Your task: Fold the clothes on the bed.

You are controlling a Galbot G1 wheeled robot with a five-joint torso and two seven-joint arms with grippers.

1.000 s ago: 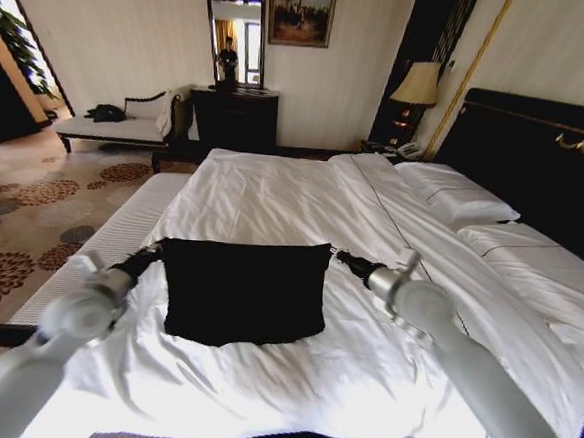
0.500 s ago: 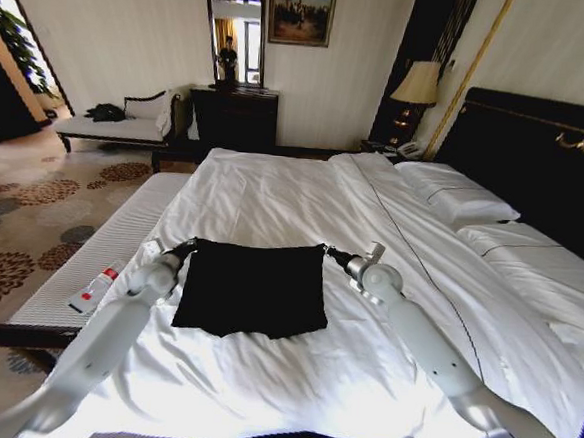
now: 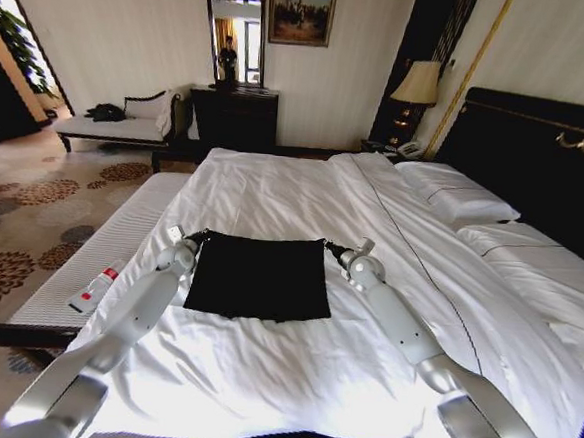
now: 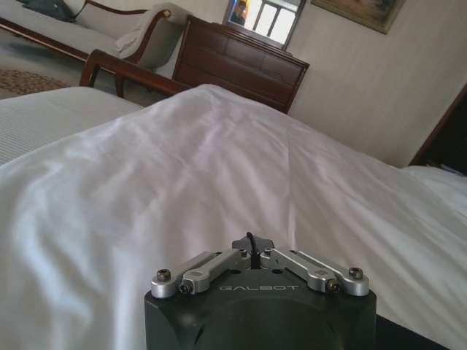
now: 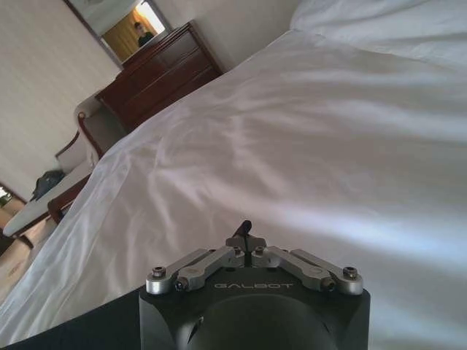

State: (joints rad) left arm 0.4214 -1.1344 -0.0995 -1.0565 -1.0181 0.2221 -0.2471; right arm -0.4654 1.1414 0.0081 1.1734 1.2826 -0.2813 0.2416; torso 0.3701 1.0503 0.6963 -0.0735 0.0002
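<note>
Far left in the head view: a small bottle (image 3: 97, 288) lying on the bench (image 3: 94, 255) beside the bed (image 3: 274, 188), well apart from the work.

Next, left pincer (image 3: 192, 239) at the far left corner of the black T-shirt (image 3: 259, 275), fingers closed together with a thin bit of dark cloth nipped between the tips, as seen in the left wrist view (image 4: 250, 244).

In the middle, T-shirt folded into a near rectangle, being laid down on the white duvet (image 3: 291, 369), its far edge stretched straight between both pincers. Long axis running across the bed, from one pincer to the other; body of the cloth extending from that edge toward the robot.

To the right, right pincer (image 3: 332, 249) at the far right corner, also closed on a small dark tip of fabric (image 5: 246, 230).

Judged from this: both arms equally near, each at its own corner, so any coming fold likely turning on that held far edge relative to the near edge.
</note>
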